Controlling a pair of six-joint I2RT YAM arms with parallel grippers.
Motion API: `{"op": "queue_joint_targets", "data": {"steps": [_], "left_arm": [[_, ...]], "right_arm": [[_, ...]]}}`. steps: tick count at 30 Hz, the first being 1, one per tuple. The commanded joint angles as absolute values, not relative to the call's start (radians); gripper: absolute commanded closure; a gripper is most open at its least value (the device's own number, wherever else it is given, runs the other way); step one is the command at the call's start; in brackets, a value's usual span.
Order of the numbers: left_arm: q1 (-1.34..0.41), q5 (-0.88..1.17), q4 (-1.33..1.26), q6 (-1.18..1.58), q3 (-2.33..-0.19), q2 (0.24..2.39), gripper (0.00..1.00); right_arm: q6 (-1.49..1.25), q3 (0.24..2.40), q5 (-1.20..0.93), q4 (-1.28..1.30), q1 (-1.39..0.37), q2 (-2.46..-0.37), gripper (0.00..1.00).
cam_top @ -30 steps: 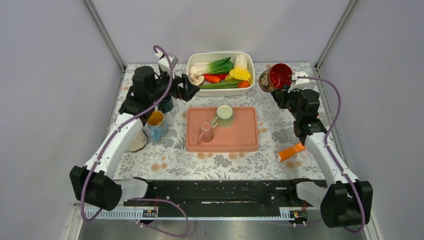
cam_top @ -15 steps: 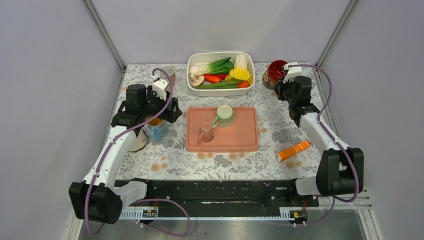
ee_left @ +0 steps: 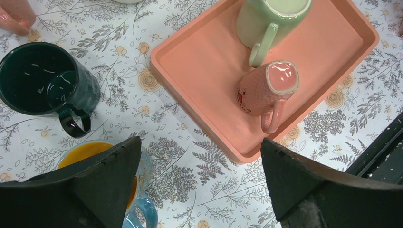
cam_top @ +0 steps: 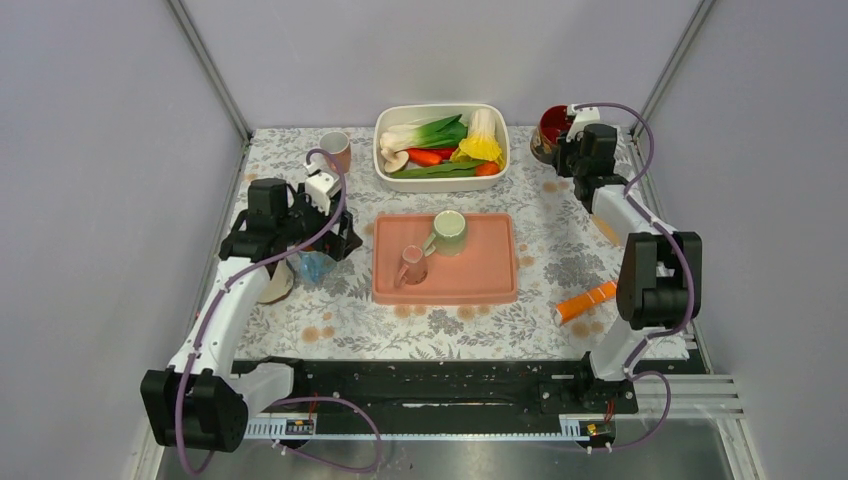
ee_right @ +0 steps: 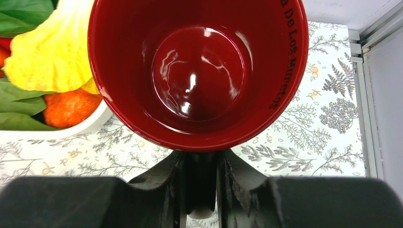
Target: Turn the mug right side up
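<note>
The red mug (cam_top: 550, 133) is at the table's far right corner, beside the vegetable bin. In the right wrist view the red mug (ee_right: 197, 71) has its mouth open toward the camera, with the table behind it, so it stands about upright. My right gripper (ee_right: 200, 190) is shut on its handle; in the top view the right gripper (cam_top: 570, 150) is just near-right of the mug. I cannot tell whether the mug rests on the table. My left gripper (ee_left: 204, 190) is open and empty, hovering over the table left of the pink tray (ee_left: 199, 71).
The pink tray (cam_top: 490, 285) holds a green mug (cam_top: 449, 231) and a pink mug (cam_top: 411, 265) standing upside down. A dark green mug (ee_left: 43, 80) and a blue mug (ee_left: 138, 209) sit under the left gripper. The white vegetable bin (cam_top: 385, 125), a pink cup (cam_top: 337, 148) and an orange object (cam_top: 586, 300) are nearby.
My right arm has carried the red mug back to the far right corner and tipped it from tilted to mouth up. My left arm has drawn back toward the near left.
</note>
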State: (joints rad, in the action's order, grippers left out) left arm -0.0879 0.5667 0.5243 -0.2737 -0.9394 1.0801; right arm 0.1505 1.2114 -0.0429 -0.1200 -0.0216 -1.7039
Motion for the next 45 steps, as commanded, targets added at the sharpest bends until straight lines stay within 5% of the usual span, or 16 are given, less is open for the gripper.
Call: {"op": "queue_joint_targets", "data": {"steps": [1, 19, 45], "left_arm": [[-0.064, 0.641, 0.486, -0.296, -0.939, 1.110, 0.01], [-0.022, 0.730, 0.487, -0.293, -0.937, 1.122, 0.01], [-0.006, 0.763, 0.487, -0.295, -0.937, 1.142, 0.01]], "right_arm": [[0.162, 1.359, -0.043, -0.274, -0.009, -1.734, 1.00], [0.213, 1.570, -0.031, -0.109, 0.025, -1.975, 1.00], [0.245, 1.621, -0.053, -0.042, 0.049, -2.066, 1.00]]}}
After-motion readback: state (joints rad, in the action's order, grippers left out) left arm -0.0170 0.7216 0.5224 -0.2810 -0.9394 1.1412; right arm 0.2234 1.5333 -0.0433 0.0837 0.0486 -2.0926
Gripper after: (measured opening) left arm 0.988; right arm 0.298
